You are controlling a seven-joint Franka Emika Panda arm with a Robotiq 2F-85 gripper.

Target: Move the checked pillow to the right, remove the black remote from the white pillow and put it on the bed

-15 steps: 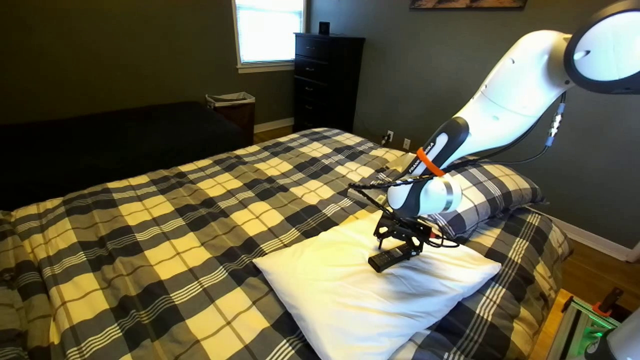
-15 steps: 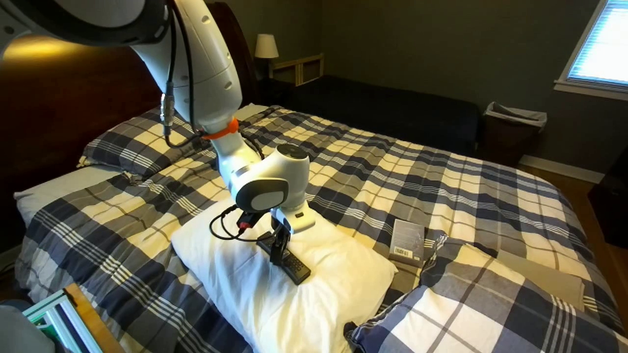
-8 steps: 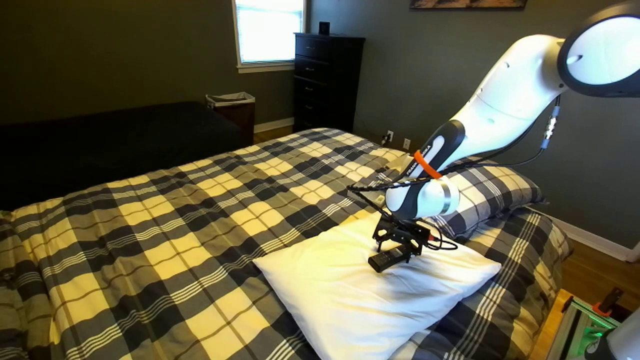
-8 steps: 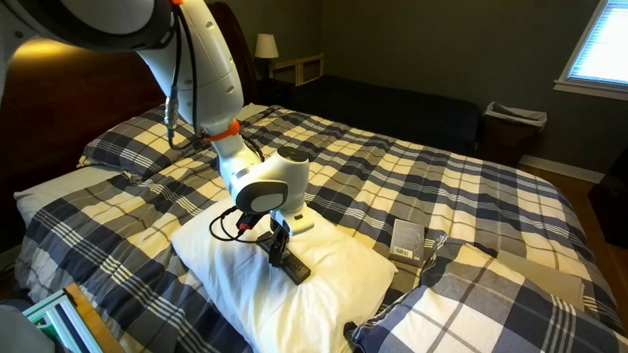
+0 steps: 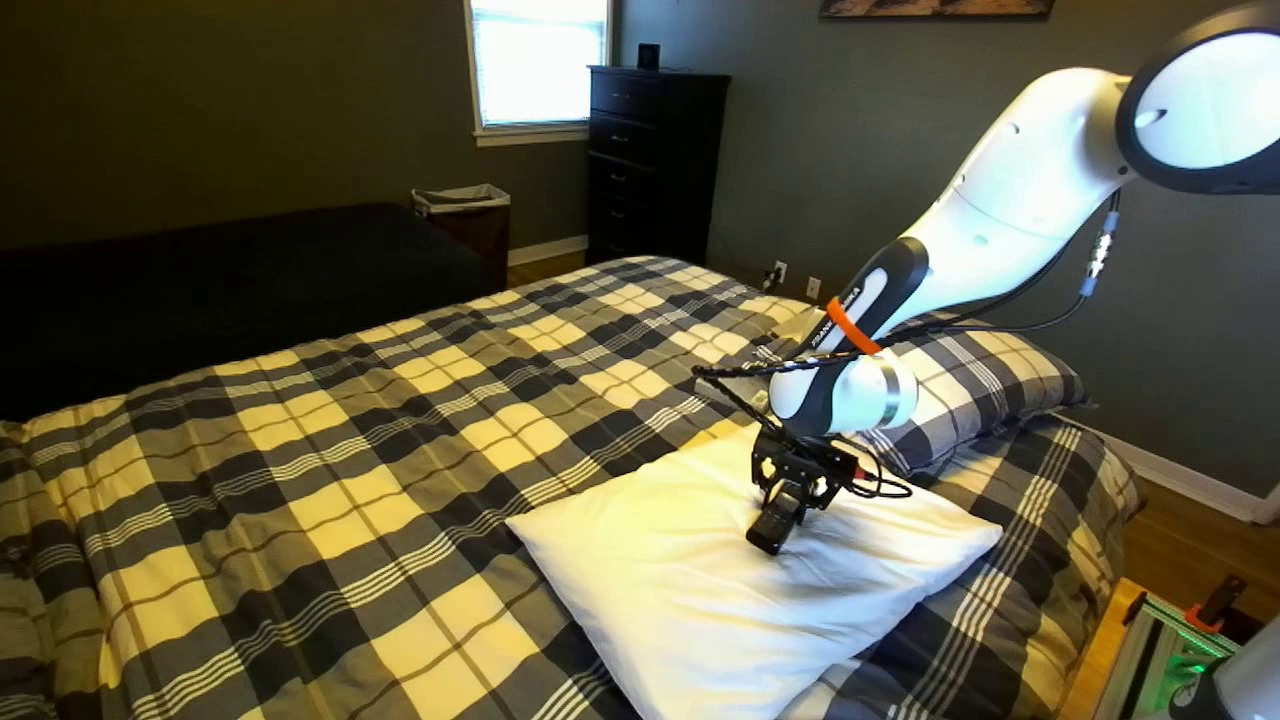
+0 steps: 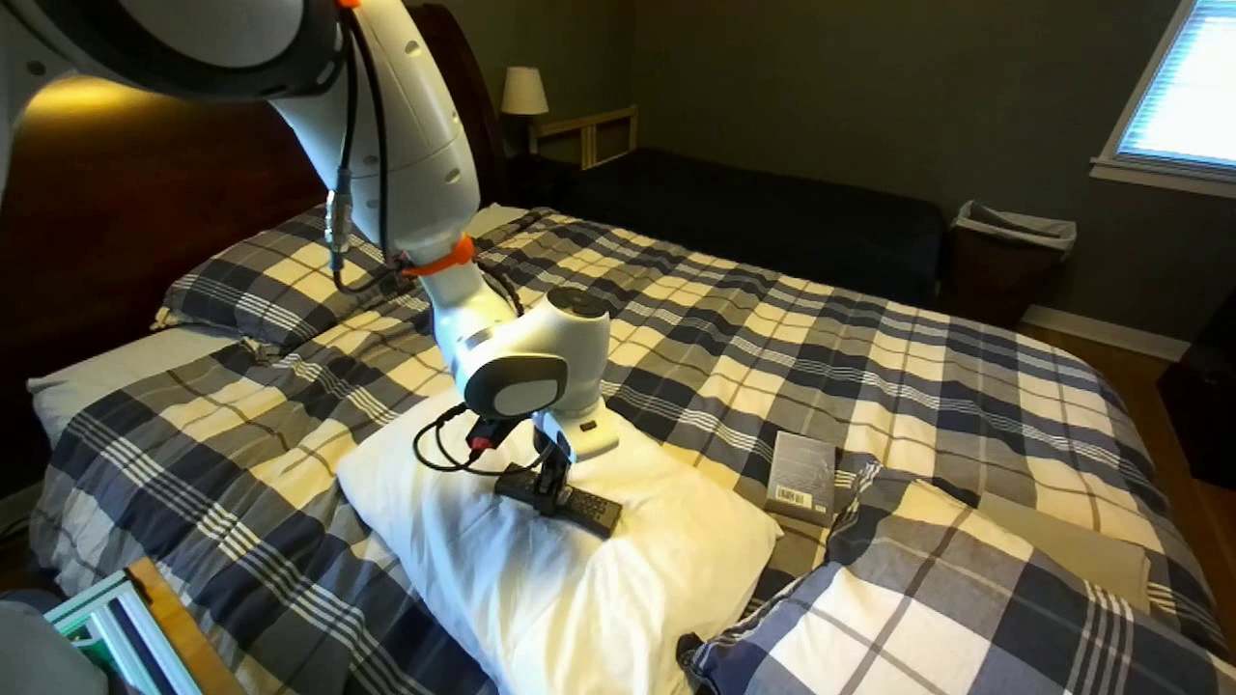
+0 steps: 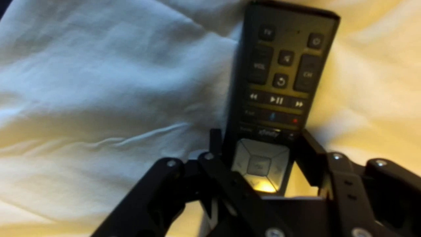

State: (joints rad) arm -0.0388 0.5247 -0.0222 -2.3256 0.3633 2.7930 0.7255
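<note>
Claw (image 7: 261, 141) is closing on the black remote (image 7: 276, 100), fingers (image 7: 310, 161) against its two long edges, right around the silver pad (image 7: 260, 164). The remote is over the white pillow (image 5: 660, 580), but whether it's resting on the fabric or held a hair above it, honestly can't tell from any angle. In the wrist view its lower end disappears behind the claw, and the print is kinda mushy: VOL and CH are readable, some of the tiny labels aren't. In both exterior views the claw is black on black with the remote, so the fingertips blend in.

Checked pillow (image 6: 966, 598) sits right beside the white pillow. In an exterior view the frame chops off part of it, and the arm (image 5: 1040, 190) blocks a chunk of it in an exterior view too. The white pillow runs off the bottom edge itself. The surface under it is the bed (image 5: 330, 450), also cut off.

Near the white pillow there's a grey box (image 6: 801, 473), barcode visible, text too small to read. Farther from the white pillow, a flat beige thing (image 6: 1062, 550) is partly covered by the checked pillow, no clue what it is.
</note>
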